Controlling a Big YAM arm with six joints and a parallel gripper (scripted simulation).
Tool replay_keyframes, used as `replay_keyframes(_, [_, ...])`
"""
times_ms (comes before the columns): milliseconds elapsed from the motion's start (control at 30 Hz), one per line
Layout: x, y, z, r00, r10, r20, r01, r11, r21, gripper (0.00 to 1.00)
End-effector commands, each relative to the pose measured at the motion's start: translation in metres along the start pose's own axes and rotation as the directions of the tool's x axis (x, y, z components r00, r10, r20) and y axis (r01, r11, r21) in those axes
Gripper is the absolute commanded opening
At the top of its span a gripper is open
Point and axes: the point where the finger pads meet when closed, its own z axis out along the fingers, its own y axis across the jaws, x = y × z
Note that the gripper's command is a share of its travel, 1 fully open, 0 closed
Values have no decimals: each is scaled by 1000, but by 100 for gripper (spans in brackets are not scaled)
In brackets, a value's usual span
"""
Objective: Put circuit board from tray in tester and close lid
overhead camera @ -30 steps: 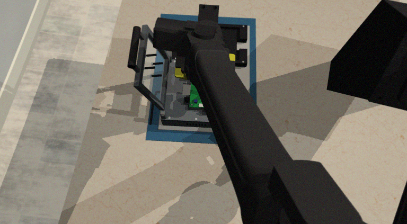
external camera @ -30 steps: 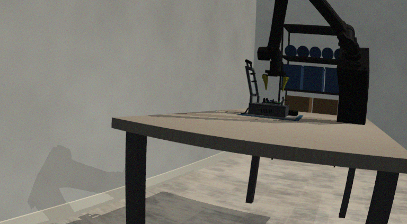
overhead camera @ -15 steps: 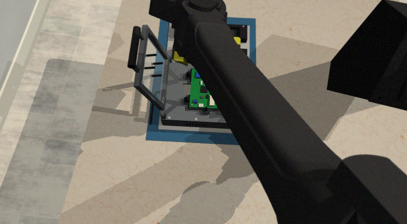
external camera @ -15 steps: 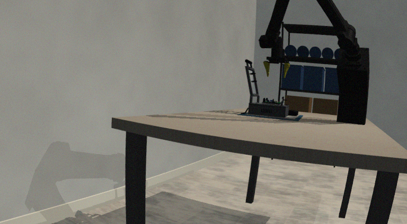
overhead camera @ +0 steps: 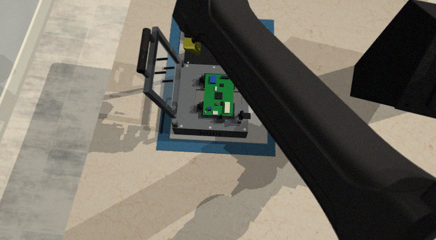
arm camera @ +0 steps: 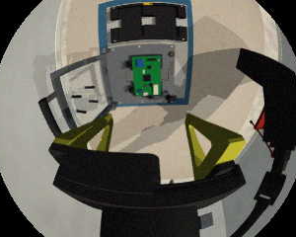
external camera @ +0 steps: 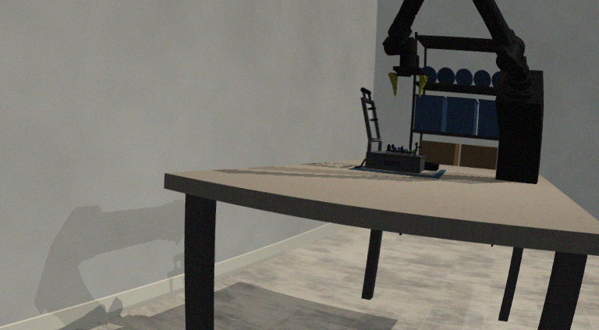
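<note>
Claw (overhead camera: 192,44) (external camera: 407,94) (arm camera: 149,117) spread nearly to its full width, with nothing between its fingers, hangs above the table (overhead camera: 144,198) (external camera: 335,189) (arm camera: 227,32), clear of the tester (overhead camera: 189,96) (external camera: 393,161) (arm camera: 119,74); that wide gap suits having let go of the board, and the height leaves room to go round to the lid. The circuit board (overhead camera: 218,91) (external camera: 399,148) (arm camera: 147,75) is in the tester, between the pedestal (overhead camera: 392,57) (external camera: 519,132) and the table's wall-side edge. It looks flat against the posts, presumably so that its holes meet the pins, though neither holes nor pins can be made out. The lid (overhead camera: 151,60) (external camera: 366,114) (arm camera: 61,99) stands open on the side toward the wall-side edge, leaving the board reachable from above; its handle (overhead camera: 143,50) (external camera: 365,90) (arm camera: 49,117) must next be swung over and pressed down to the hook (overhead camera: 246,115) (external camera: 416,146) (arm camera: 171,99). A board riding on a pin would spoil that. The board lies face up, its long axis running roughly along the wall-side edge, its white connector (overhead camera: 226,107) (arm camera: 156,89) at the end toward the table edge nearest the exterior camera, the hook's end, which looks the right way round.
</note>
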Motion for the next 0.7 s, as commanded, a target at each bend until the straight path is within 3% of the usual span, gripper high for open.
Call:
replay_keyframes(0, [1, 21, -37, 998, -60, 27, 61, 997, -52, 92])
replay_keyframes(400, [1, 21, -60, 998, -63, 29, 64, 997, -52, 92])
replay_keyframes(667, [2, 22, -63, 997, -65, 29, 66, 996, -52, 92])
